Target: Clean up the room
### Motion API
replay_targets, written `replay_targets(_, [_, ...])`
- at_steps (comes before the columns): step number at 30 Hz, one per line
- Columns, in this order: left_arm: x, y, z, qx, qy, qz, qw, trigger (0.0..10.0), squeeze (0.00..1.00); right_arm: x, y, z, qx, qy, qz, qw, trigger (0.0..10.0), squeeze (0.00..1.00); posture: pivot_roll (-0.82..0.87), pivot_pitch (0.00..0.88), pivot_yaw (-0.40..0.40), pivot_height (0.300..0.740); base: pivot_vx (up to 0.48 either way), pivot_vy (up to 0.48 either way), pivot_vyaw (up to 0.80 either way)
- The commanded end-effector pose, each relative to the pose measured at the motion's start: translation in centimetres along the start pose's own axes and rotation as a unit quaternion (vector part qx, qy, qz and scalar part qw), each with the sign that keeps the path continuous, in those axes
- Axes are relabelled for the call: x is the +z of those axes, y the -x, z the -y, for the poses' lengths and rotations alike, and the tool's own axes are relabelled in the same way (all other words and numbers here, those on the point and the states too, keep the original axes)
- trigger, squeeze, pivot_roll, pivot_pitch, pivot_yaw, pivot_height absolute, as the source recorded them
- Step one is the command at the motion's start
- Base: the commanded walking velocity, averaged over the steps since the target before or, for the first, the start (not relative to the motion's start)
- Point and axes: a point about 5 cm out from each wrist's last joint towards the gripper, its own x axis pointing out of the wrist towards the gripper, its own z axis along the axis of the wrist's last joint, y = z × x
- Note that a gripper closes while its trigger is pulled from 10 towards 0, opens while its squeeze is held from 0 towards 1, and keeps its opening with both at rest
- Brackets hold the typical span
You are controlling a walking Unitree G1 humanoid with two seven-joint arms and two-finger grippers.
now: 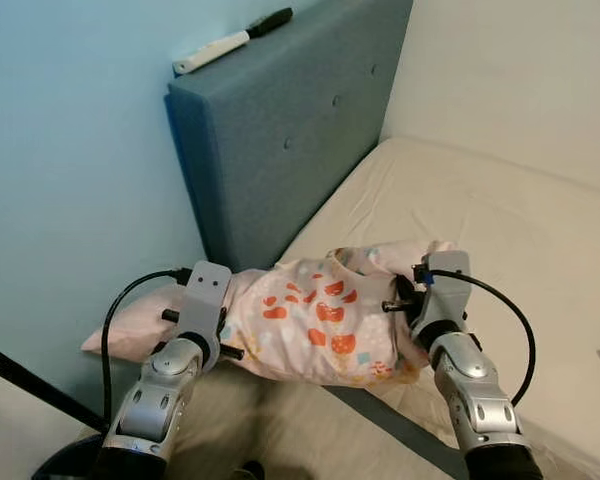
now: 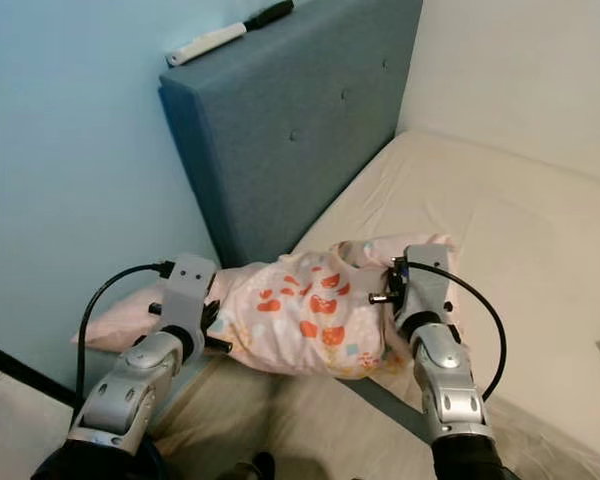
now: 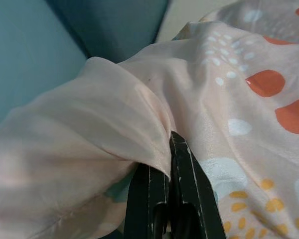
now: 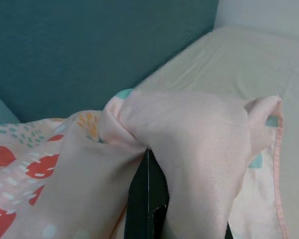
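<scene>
1. Left eye view is showing the pillow (image 1: 315, 320) slung between both arms, its long axis running side to side across the robot's front, at a clear slant to the near edge of the mattress (image 1: 500, 230).
2. Left gripper (image 3: 169, 149) is pinching the pillow's left end; in the left wrist view its black fingers (image 3: 189, 189) are lying pressed together with a fold of cloth caught between them.
3. Right gripper (image 4: 148, 164) is pinching the right end likewise, its fingers closed on bunched fabric, with loose cloth draped over them.
4. Pillow is hanging off the bed's near corner, just beside the blue headboard (image 1: 290, 130); the right end is sitting over the mattress, the left end is hanging out over the gap by the blue wall (image 1: 70, 150).
5. Mattress is lying ahead and to the right, so the right arm is nearer to it; my judgement is that any placement needs both ends carried that way together.
6. Pillow is looking soft and limp: pale pink cover, orange-red blobs, small teal and yellow marks, sagging in the middle.
7. Black-and-white tool (image 1: 230, 40) is resting on top of the headboard.
</scene>
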Motion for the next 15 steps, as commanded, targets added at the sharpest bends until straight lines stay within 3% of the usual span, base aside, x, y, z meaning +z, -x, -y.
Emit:
replay_targets(1, [0.70, 0.03, 0.72, -0.014, 0.002, 0.014, 1.000, 10.0, 0.00, 0.49, 0.05, -0.37, 0.010, 0.001, 0.016, 1.000, 10.0, 0.00, -0.03, 0.180, 0.023, 0.740, 0.000, -0.480, 0.00])
replay_targets(5, [0.56, -0.01, 0.73, -0.015, 0.007, 0.004, 1.000, 10.0, 0.00, 0.46, 0.07, -0.39, 0.010, 0.000, 0.015, 1.000, 10.0, 0.00, -0.03, 0.180, 0.023, 0.740, 0.000, -0.480, 0.00])
replay_targets(10, [0.45, -0.07, 0.60, -0.017, 0.000, -0.005, 1.000, 10.0, 0.00, 0.47, 0.07, -0.37, 0.010, 0.000, 0.015, 1.000, 10.0, 0.00, -0.03, 0.183, 0.022, 0.740, 0.000, 0.000, 0.00])
replay_targets(15, [0.49, -0.09, 0.50, -0.015, -0.002, -0.006, 1.000, 10.0, 0.00, 0.47, 0.14, -0.39, 0.009, 0.000, 0.015, 1.000, 10.0, 0.00, -0.03, 0.185, 0.023, 0.740, 0.000, 0.458, 0.00])
